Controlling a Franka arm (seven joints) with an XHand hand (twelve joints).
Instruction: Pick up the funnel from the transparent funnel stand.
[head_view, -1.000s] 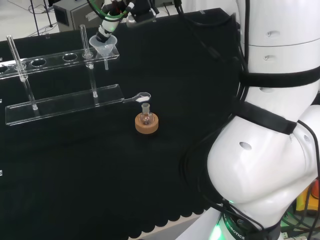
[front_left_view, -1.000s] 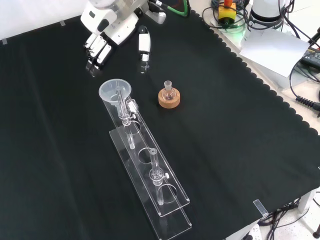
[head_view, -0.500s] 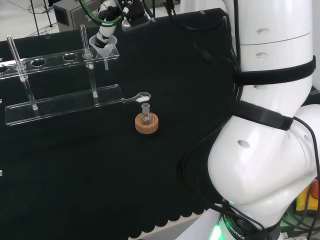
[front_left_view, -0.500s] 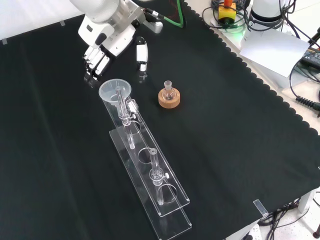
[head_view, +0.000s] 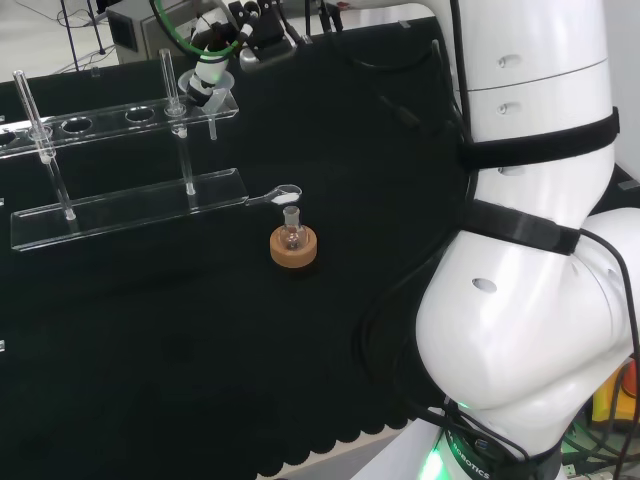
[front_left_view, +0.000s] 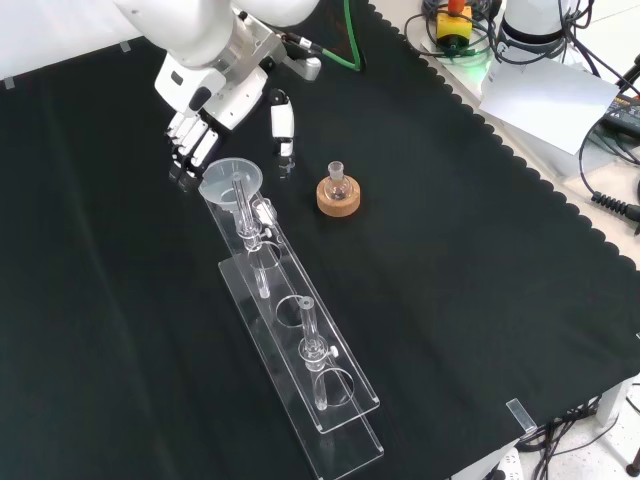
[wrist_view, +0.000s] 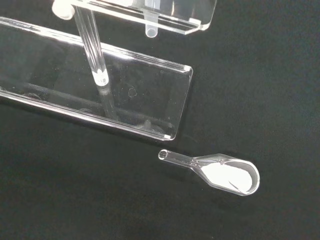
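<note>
Your hand (front_left_view: 205, 110) hangs unclenched beside the funnel (front_left_view: 229, 180), grasping nothing. Close carelessly and you may tip the funnel stand (front_left_view: 300, 345).

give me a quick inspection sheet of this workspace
surface: black cloth over the bench, scalloped at its edge.
job's things: funnel sits in the end hole of the clear funnel stand, untouched.
clutter: small flask on a cork ring; clear scoop with white powder beside the stand's base.
hand: the hand hovers right behind the funnel in the front view, fingers pointing down, thumb apart, holding nothing.
cables: green cable by the wrist; black cables off the cloth's right edge in the front view.
surroundings: sheet of paper and equipment beyond the cloth.
</note>
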